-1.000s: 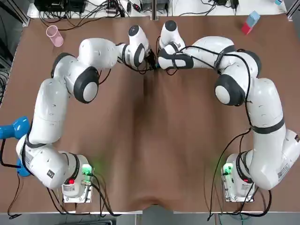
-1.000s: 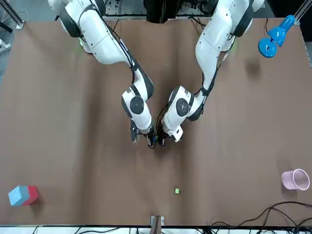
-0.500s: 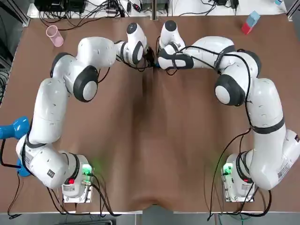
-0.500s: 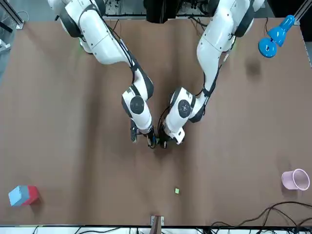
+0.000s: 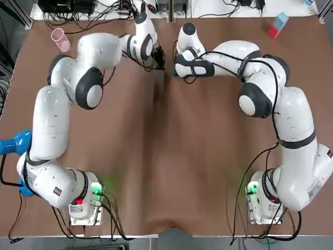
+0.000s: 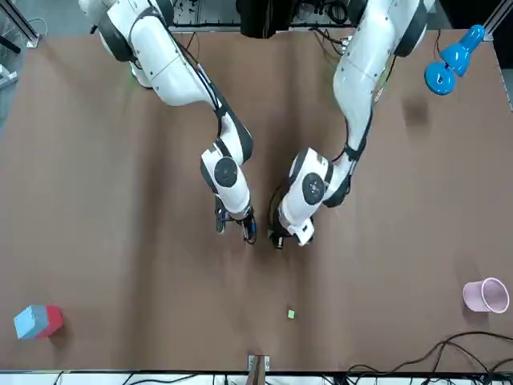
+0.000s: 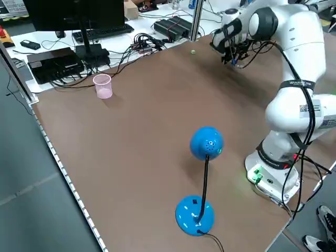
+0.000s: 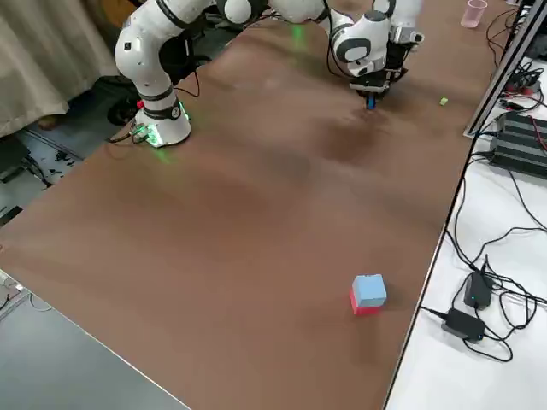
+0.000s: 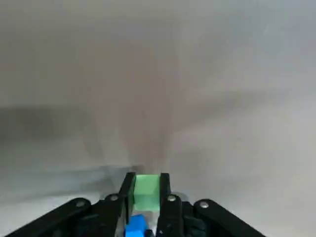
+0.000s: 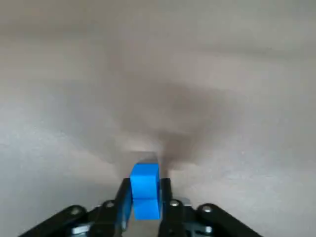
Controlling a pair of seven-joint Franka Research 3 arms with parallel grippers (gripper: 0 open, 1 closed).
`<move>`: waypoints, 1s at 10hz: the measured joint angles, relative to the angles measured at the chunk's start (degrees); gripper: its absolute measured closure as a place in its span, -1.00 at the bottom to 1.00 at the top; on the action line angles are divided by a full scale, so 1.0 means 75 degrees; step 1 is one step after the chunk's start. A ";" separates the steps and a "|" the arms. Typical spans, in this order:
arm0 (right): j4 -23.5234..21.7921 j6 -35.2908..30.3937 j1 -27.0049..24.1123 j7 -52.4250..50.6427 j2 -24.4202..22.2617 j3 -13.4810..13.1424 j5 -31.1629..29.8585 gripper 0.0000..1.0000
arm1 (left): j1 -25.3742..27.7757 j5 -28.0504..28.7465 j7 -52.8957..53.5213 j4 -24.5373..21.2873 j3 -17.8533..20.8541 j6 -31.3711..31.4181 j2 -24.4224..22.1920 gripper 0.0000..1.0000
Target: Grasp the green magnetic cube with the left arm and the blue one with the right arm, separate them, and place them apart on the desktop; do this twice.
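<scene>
Brown table: pink cup far left, red-blue block far right, small green piece far middle, blue lamp at the left edge.

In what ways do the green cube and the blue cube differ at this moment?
The green cube is held by the left gripper; the blue cube by the right gripper. The green cube sits level with its fingertips; the blue cube sticks out past its own. Both are clamped between two fingers.

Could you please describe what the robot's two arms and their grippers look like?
The left arm and right arm are glossy white, rounded, with dark grey joint caps, trailing black cables and green base lights. The left gripper and right gripper have black fingers.
</scene>
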 joint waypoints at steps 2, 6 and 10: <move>0.0001 -0.0038 -0.0011 0.0004 0.0000 -0.0022 0.0001 -0.33 | 0.0264 0.0141 0.0679 -0.0784 0.0004 -0.1671 -0.1059 0.53; 0.0005 -0.0052 -0.0078 -0.0015 0.0000 -0.0175 -0.0011 -0.49 | 0.0061 0.0148 0.0876 -0.3303 -0.0209 -0.3922 -0.3055 0.53; 0.0007 -0.0054 -0.0070 -0.0016 0.0000 -0.0172 -0.0012 -0.43 | 0.0031 0.0150 0.0393 -0.4837 -0.1042 -0.4439 -0.3851 0.53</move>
